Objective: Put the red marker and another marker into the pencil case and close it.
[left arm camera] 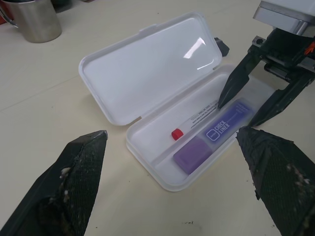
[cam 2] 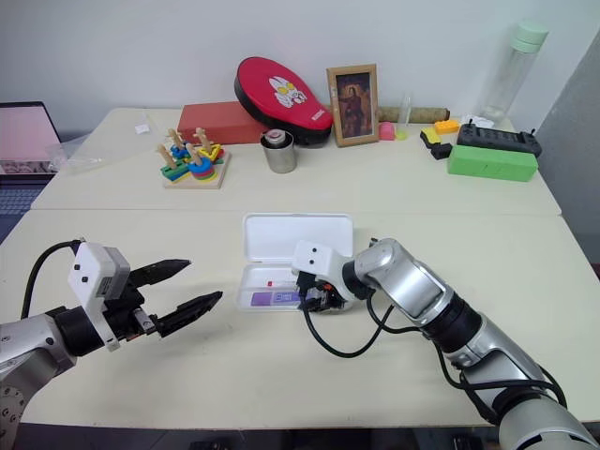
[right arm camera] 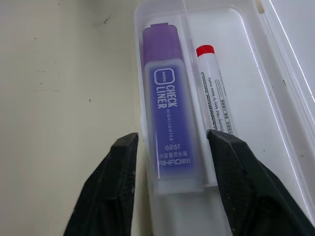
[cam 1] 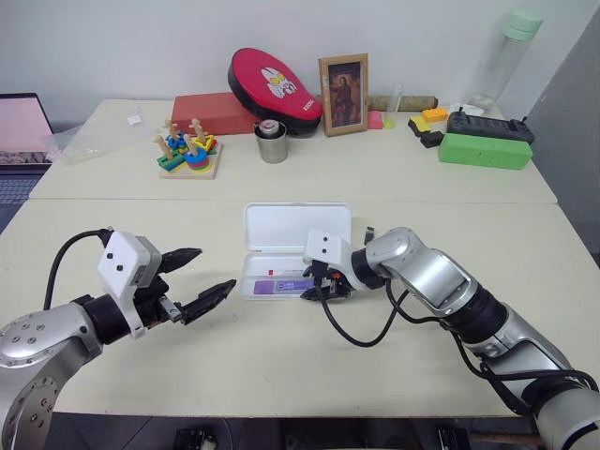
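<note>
The white case (cam 1: 295, 246) lies open near the middle of the pale table (cam 1: 394, 178), its lid (left arm camera: 147, 66) propped up at the far side. Inside the tray, the purple highlighter (right arm camera: 167, 130) lies along the near wall, with the red marker (right arm camera: 214, 108) just beside it on the lid side (label up on the highlighter, red end of the marker showing).

The right gripper (right arm camera: 172, 152) is tipped down over the right end of the tray, its two black fingers (left arm camera: 236, 81) parted and straddling the highlighter's end. The right wrist view shows a gap on either side of the barrel, so the fingers have hold of nothing.

The left gripper (cam 1: 199, 279) hangs above bare table to the left of the case, well apart from it, its fingers spread wide and empty, pointing toward the tray.

At the far edge stand a steel cup (cam 1: 272, 142), a wooden stacking toy (cam 1: 187, 153) and a framed picture (cam 1: 343, 94).
</note>
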Controlling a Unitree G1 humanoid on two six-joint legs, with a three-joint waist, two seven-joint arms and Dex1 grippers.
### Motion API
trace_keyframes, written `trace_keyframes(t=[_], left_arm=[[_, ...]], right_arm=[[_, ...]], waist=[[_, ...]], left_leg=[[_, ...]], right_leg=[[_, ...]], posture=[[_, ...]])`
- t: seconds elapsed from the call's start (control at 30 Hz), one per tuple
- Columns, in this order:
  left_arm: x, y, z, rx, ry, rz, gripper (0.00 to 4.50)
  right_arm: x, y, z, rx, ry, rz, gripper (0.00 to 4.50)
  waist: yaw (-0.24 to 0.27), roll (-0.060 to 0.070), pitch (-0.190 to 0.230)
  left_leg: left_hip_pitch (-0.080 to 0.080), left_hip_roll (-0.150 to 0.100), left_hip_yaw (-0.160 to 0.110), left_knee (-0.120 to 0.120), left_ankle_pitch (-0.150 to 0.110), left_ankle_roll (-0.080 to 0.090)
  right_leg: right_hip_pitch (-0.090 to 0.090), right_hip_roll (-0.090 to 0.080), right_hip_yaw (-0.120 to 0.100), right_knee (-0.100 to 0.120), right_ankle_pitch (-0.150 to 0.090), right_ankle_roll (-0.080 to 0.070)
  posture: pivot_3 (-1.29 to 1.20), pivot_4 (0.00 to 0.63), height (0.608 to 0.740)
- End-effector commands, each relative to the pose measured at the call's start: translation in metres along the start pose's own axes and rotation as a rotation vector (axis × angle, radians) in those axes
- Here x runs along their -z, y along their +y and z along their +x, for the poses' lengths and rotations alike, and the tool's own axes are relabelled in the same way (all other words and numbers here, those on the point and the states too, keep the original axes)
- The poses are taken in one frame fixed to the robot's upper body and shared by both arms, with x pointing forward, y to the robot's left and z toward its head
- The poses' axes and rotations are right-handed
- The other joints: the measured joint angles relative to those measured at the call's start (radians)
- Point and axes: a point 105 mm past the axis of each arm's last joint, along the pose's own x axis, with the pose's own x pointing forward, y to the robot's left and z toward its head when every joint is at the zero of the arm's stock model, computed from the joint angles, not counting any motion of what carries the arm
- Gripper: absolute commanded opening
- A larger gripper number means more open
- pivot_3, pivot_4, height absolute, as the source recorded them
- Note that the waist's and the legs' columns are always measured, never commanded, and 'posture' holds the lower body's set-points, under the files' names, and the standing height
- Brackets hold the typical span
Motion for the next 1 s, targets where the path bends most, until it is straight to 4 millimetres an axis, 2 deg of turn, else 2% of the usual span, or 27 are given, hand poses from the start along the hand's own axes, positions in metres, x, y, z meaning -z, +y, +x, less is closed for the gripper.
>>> trace_keyframes(t=[0.03,0.17,0.2,0.43,0.57,0.63,0.8,1.0], left_arm=[[-0.005,-0.001,0.000,0.009,-0.015,0.029,4.50],[-0.007,-0.001,0.002,0.018,-0.019,0.034,4.50],[-0.007,-0.001,0.003,0.020,-0.020,0.035,4.50],[-0.008,0.002,0.005,0.035,-0.018,0.043,4.50],[-0.009,0.003,0.007,0.048,-0.020,0.048,4.50],[-0.009,0.002,0.009,0.060,-0.020,0.048,4.50],[-0.010,-0.007,0.014,0.120,-0.024,0.043,4.50],[-0.009,-0.010,0.017,0.141,-0.021,0.041,4.50]], right_arm=[[-0.015,-0.002,-0.009,0.016,-0.058,-0.038,3.35],[-0.028,-0.001,-0.018,0.010,-0.124,-0.044,4.30],[-0.031,-0.002,-0.020,0.015,-0.136,-0.040,4.42],[-0.029,-0.018,-0.030,0.092,-0.146,-0.019,4.42],[-0.013,-0.038,-0.040,0.193,-0.103,-0.044,4.42],[-0.005,-0.040,-0.042,0.198,-0.075,-0.064,4.42],[0.000,-0.042,-0.051,0.195,-0.076,-0.065,4.42],[0.003,-0.038,-0.046,0.179,-0.066,-0.078,4.42]], waist=[[0.000,0.000,0.000],[0.001,0.000,0.000],[0.001,0.000,0.000],[0.001,0.000,0.000],[0.001,0.000,0.000],[0.001,0.000,0.000],[0.000,0.000,0.000],[0.000,0.000,0.000]], left_leg=[[0.000,0.000,0.000,0.000,0.000,0.000],[0.000,0.000,0.000,0.000,0.000,0.000],[0.000,0.000,0.000,0.000,0.000,0.000],[0.000,0.000,0.000,0.000,0.000,0.000],[0.000,0.000,0.000,0.000,0.000,0.000],[0.000,0.000,0.000,0.000,0.000,0.000],[0.000,0.000,0.000,-0.001,0.000,0.000],[0.000,0.000,0.000,-0.001,0.000,0.000]], right_leg=[[0.000,0.000,0.000,0.000,0.000,0.000],[0.000,0.000,0.000,0.000,0.000,0.000],[0.000,0.000,0.000,0.000,0.000,0.000],[0.000,0.000,0.000,0.000,0.000,0.000],[0.000,0.000,0.000,0.000,0.000,0.000],[0.000,0.000,0.000,0.000,0.000,0.000],[0.000,0.000,0.000,-0.001,0.000,0.000],[0.000,0.000,0.000,-0.001,0.000,0.000]], posture=[[0.00,0.150,0.740],[0.00,0.150,0.740],[0.00,0.150,0.740],[0.00,0.150,0.740],[0.00,0.150,0.740],[0.00,0.150,0.740],[0.00,0.150,0.740],[0.00,0.150,0.740]])
